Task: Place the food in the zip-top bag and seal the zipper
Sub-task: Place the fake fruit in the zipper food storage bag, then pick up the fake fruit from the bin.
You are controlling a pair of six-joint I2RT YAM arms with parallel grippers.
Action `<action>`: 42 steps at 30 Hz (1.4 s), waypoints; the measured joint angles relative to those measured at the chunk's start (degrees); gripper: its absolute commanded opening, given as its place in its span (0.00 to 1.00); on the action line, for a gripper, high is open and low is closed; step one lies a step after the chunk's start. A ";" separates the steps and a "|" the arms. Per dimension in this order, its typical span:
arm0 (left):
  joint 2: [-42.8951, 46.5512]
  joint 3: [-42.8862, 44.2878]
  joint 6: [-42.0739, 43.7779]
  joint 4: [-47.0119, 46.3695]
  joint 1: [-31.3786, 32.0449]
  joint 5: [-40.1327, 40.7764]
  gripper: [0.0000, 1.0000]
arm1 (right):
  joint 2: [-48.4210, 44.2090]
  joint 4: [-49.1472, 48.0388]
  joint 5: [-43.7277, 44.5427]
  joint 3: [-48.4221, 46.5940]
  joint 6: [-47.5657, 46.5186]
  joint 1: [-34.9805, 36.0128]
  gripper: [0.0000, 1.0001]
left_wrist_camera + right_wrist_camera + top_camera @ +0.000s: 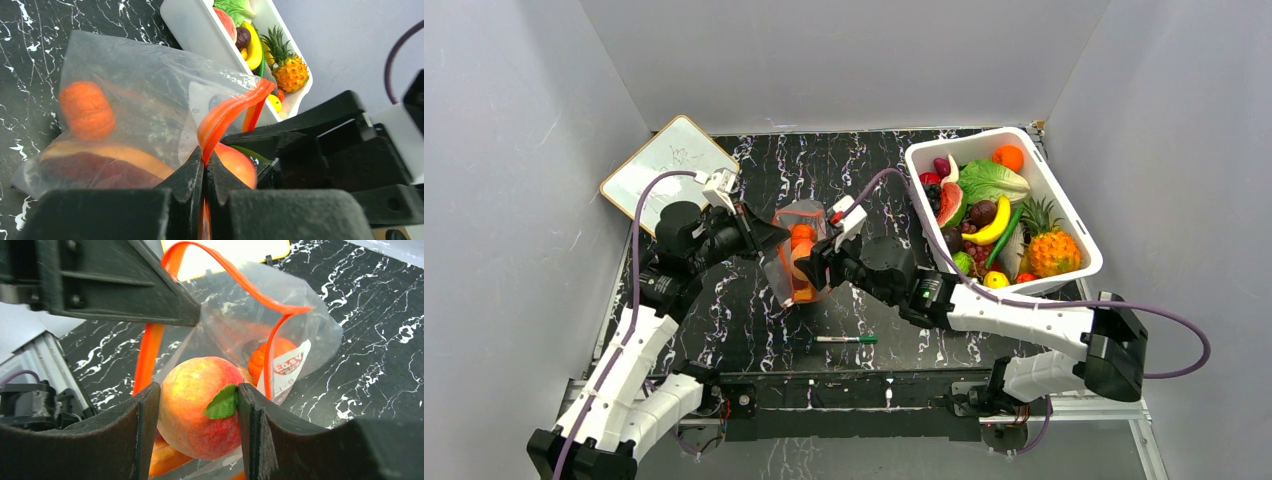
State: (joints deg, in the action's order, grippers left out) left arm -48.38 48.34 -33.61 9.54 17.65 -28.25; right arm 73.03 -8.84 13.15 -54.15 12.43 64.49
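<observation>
The clear zip-top bag [796, 262] stands at the table's middle, its mouth open, and also shows in the left wrist view [145, 100]. My left gripper [205, 160] is shut on the orange-red zipper strip [225, 112] at the mouth edge. My right gripper [197, 405] is shut on a red-yellow peach [195, 405] with a green leaf, held at the bag's mouth [220, 295]. In the top view this gripper [816, 262] is right beside the bag. Inside the bag lie a small orange fruit [86, 110] and a dark red and tan piece [95, 167].
A white tub [1074, 215] full of toy fruits and vegetables stands at the back right. A white-and-green marker pen [846, 340] lies near the front edge. A small whiteboard [664, 165] lies at the back left. Grey walls enclose the table.
</observation>
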 measured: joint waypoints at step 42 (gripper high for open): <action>5.38 -4.26 21.16 2.93 0.00 19.50 0.00 | 1.75 42.49 1.49 -17.77 9.07 -16.57 0.75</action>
State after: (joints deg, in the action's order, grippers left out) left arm -43.00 44.07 -12.45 12.47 17.65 -8.75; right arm 74.78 33.65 14.63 -71.92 21.50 47.92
